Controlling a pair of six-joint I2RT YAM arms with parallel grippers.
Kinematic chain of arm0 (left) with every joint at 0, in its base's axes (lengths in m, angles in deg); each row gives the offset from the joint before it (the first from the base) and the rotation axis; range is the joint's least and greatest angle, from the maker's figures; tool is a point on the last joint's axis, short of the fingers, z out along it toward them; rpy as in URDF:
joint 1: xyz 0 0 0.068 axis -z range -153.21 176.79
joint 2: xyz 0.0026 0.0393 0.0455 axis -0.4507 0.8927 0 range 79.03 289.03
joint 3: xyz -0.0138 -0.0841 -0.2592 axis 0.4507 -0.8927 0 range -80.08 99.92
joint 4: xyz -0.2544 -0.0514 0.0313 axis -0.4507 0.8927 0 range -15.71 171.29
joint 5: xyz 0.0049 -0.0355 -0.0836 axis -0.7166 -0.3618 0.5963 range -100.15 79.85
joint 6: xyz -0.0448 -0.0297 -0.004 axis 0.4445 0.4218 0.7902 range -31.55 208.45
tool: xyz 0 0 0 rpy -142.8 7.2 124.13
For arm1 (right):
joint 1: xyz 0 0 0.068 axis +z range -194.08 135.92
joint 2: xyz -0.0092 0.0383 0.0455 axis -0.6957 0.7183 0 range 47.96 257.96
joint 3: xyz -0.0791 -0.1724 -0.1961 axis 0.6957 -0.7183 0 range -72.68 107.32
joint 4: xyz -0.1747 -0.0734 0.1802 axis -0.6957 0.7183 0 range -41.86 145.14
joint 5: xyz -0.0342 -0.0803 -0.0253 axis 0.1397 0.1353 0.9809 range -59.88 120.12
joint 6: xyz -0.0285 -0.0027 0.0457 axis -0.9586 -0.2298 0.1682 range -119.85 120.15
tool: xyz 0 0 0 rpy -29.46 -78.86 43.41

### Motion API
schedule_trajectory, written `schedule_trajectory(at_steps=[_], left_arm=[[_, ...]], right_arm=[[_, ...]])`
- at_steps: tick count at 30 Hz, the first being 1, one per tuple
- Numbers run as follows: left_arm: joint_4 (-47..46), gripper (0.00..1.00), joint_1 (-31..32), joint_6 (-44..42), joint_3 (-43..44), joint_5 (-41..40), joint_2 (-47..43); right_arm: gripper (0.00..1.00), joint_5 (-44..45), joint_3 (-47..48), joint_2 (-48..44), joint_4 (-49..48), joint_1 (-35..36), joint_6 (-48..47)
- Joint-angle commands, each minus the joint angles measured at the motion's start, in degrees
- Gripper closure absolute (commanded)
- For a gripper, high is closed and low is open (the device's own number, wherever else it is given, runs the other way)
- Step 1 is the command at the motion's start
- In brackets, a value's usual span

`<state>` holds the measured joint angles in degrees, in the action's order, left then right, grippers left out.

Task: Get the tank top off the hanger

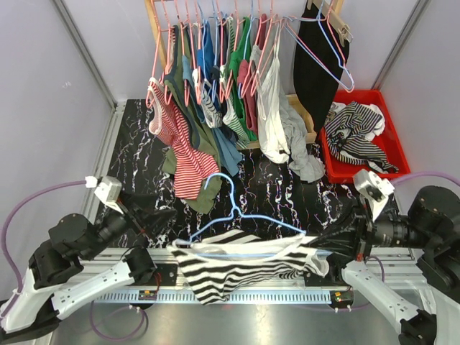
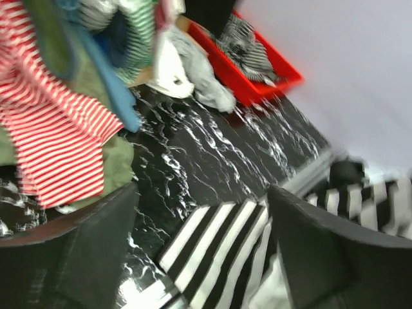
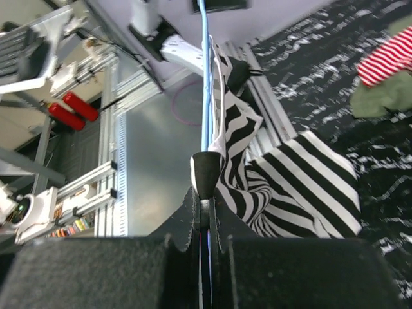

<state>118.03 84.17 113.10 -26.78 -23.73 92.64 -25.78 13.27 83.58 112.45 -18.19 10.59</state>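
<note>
Near edge: tank top, black and white stripes, is still on the blue hanger. It hangs in the air above the front lip of the table, between the two arms.

Right end effector: fingers together, clamped on the hanger wire at its right end, with striped fabric bunched right against them.

Left end effector: fingers wide apart, holding nothing, hovering just above the left part of the garment.

Step, as I read it: right arm anchors the hanger, left arm has to get a grip on the cloth. Strap not off yet.

Next move needs the left to come down on the left strap or hem, close on fabric only and not the wire, then pull away from the right arm so the strap slides off the hanger end. Risk: the hanger gets dragged along if the wire is pinched too.

Views:
- Right wrist shows the wire running into the closed fingers. Top view hides that contact.
- Left wrist shows the gap between its fingers. From above they are just a dark blob.
- Only the top view gives the full hanger outline.

Farther back: rack of hung clothes, then red bin at far right.
</note>
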Motion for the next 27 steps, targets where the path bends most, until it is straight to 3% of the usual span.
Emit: schedule_trajectory(at_steps=[1, 3, 7, 15, 24, 27], left_arm=[[-2.09, 0.01, -0.08, -4.5, 1.63, 17.48, 5.09], [-2.17, 0.01, -0.08, -5.92, 1.72, 20.67, 6.52], [-2.17, 0.01, -0.08, -8.81, 1.99, 16.93, 4.25], [0.81, 0.01, -0.08, -10.32, -0.3, 9.46, 5.98], [-2.34, 0.01, -0.08, -11.02, 1.9, 4.53, 20.31], [-4.02, 0.11, -0.08, -11.81, 1.46, 5.85, 21.11]], right_arm=[[1.0, 8.86, 0.0, 3.66, 0.37, 1.09, -1.03], [1.0, 12.1, 0.87, 4.72, 1.16, 1.7, -1.21], [1.0, 21.52, 5.09, 8.05, 3.45, 3.9, -1.38], [1.0, 19.26, 8.88, 12.02, 3.98, 5.84, -1.74], [1.0, 18.02, 9.06, 13.6, 3.1, 5.84, -1.38], [1.0, 18.28, 9.41, 13.34, 3.1, 5.84, -1.56]])
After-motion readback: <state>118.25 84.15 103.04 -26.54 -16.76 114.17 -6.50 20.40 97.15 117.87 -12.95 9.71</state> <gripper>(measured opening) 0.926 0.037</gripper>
